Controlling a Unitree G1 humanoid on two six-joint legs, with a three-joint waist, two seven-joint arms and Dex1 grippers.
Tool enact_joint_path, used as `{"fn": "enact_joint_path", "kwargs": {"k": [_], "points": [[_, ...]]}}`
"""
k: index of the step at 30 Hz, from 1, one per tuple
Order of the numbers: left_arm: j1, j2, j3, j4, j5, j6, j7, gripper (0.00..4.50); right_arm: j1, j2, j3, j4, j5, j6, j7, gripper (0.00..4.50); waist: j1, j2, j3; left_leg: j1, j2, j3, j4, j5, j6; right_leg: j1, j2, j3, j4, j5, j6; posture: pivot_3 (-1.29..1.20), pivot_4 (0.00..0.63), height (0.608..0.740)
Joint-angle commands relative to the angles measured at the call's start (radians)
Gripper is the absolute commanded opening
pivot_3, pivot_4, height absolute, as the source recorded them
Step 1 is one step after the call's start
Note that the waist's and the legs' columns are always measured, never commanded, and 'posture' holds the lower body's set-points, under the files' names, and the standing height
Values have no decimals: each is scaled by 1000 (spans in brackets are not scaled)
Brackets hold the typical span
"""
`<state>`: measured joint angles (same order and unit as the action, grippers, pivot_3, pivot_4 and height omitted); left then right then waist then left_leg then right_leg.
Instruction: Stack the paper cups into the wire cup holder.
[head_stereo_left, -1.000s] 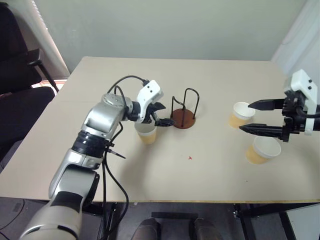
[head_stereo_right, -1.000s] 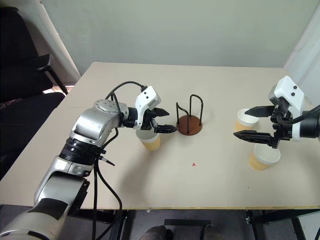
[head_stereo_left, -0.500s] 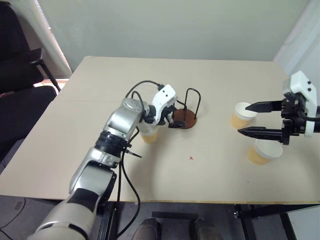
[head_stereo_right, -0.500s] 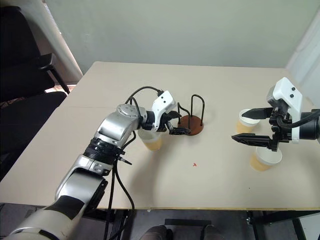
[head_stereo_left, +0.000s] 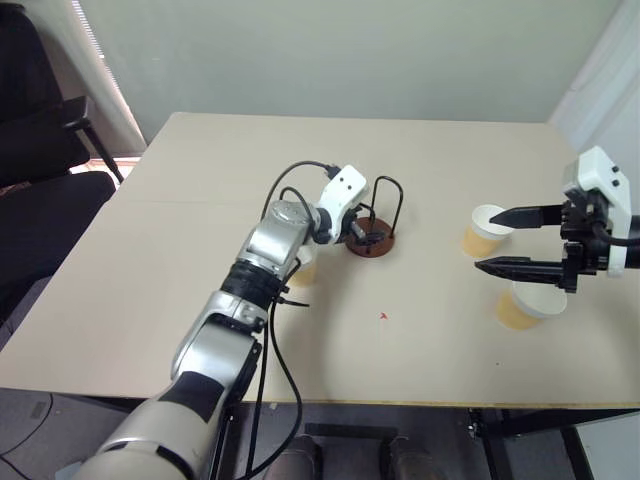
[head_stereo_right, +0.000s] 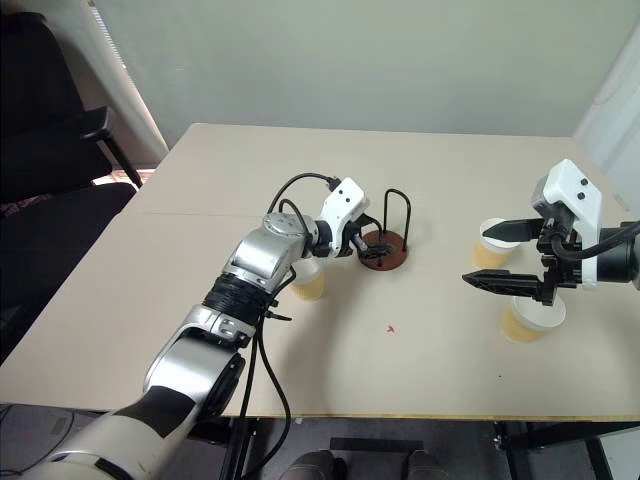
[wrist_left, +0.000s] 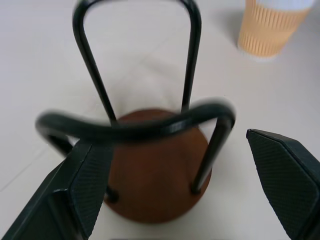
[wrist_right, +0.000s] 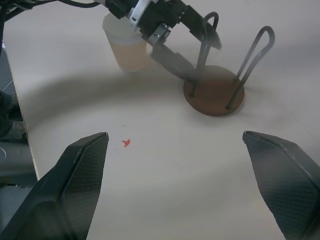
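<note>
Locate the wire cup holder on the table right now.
The wire cup holder stands near the table's middle, with the left gripper at its loops and a paper cup close on its left.

A pale beige surface (head_stereo_left: 180, 250) bears a small red mark (head_stereo_left: 381, 316) near its front; a black chair (head_stereo_left: 35, 150) stands beside it

paper cups: 3 (head_stereo_left: 303, 268) (head_stereo_left: 484, 229) (head_stereo_left: 527, 303) | wire cup holders: 1 (head_stereo_left: 371, 238) | tables: 1 (head_stereo_left: 200, 170) | chairs: 1 (head_stereo_left: 40, 150) | red marks: 1 (head_stereo_left: 381, 316)
</note>
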<state>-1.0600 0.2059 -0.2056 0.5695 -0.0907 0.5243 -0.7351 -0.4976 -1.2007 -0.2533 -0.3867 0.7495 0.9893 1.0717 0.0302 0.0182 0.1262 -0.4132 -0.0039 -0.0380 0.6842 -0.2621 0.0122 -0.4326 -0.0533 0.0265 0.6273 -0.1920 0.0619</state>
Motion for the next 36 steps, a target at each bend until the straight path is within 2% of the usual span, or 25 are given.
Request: {"fn": "enact_joint_path", "kwargs": {"k": [1, 11, 24, 36], "points": [[-17, -4, 33, -44, -32, 5, -25, 3614, -5, -16, -35, -18, 14, -10, -3, 4500, 0, 0, 0, 0, 0, 0, 0, 0, 0, 0, 0, 0, 0, 0, 0, 0, 150, 740], [21, 40, 19, -122, -66, 35, -137, 120, 1, -6, -34, -27, 14, -33, 2, 4500, 0, 0, 0, 0, 0, 0, 1, 1, 1, 0, 0, 0, 0, 0, 1, 0, 150, 740], [73, 197, -2, -273, -154, 28, -442, 56, 28, -41, -60, -42, 31, -34, 33, 4500, 1, 0, 0, 0, 0, 0, 1, 1, 2, 0, 0, 1, 0, 1, 1, 0, 150, 740], [89, 141, -152, -343, -138, 2, -570, 56, 58, -136, -111, -65, 63, -19, 75, 4500, 2, 0, 0, -1, -1, 0, 1, 1, 3, 0, -1, 1, 0, 1, 2, 0, 150, 740]]}}
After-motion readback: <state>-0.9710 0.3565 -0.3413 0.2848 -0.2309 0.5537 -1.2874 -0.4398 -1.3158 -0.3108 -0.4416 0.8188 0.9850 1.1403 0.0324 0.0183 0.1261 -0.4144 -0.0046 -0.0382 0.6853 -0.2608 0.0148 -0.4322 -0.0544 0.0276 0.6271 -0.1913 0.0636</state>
